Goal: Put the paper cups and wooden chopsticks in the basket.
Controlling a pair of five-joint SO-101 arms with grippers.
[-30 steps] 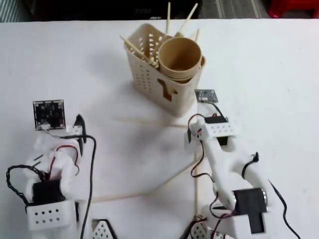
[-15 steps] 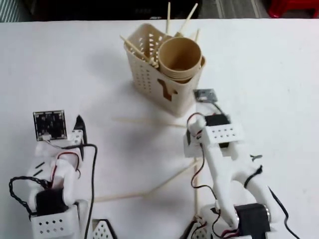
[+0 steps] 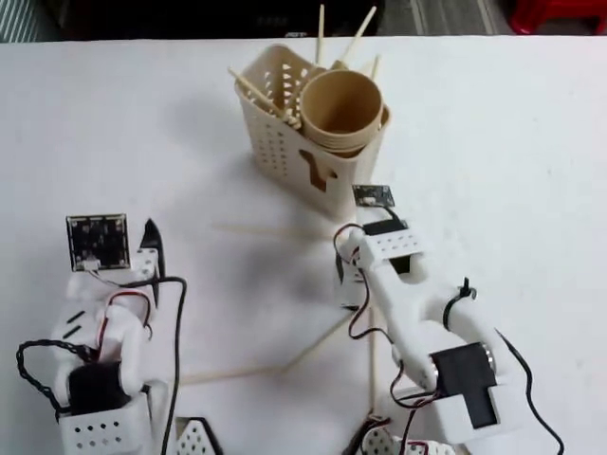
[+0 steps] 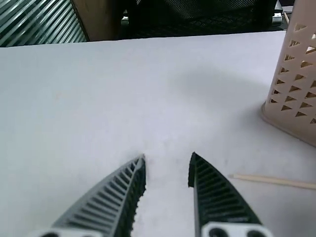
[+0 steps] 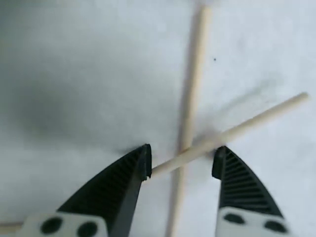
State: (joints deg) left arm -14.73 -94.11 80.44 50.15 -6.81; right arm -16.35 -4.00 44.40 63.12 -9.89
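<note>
The cream basket [image 3: 285, 142] stands at the table's far middle and holds stacked paper cups [image 3: 341, 106] and several wooden chopsticks [image 3: 356, 43]. Four chopsticks lie on the table: one flat in front of the basket [image 3: 270, 230], a diagonal one [image 3: 266, 368], another [image 3: 372, 355] crossing it and one toward the front left. My right gripper [image 5: 182, 158] is open, low over that crossing, with the diagonal chopstick [image 5: 247, 126] and the other stick [image 5: 195, 74] between its fingers. In the high view it is the right gripper [image 3: 343, 280]. My left gripper [image 4: 168, 158] is open and empty near the front left, seen from above as the left gripper [image 3: 152, 248].
The basket's wall [image 4: 296, 74] and one chopstick's end [image 4: 276, 181] lie off to one side of the left gripper. Dark room furniture lies beyond the table's far edge [image 4: 148, 39]. Cables hang around both arms.
My right arm has swung leftward and lowered over the crossed chopsticks. The left arm drew back a little at first, then stayed put.
</note>
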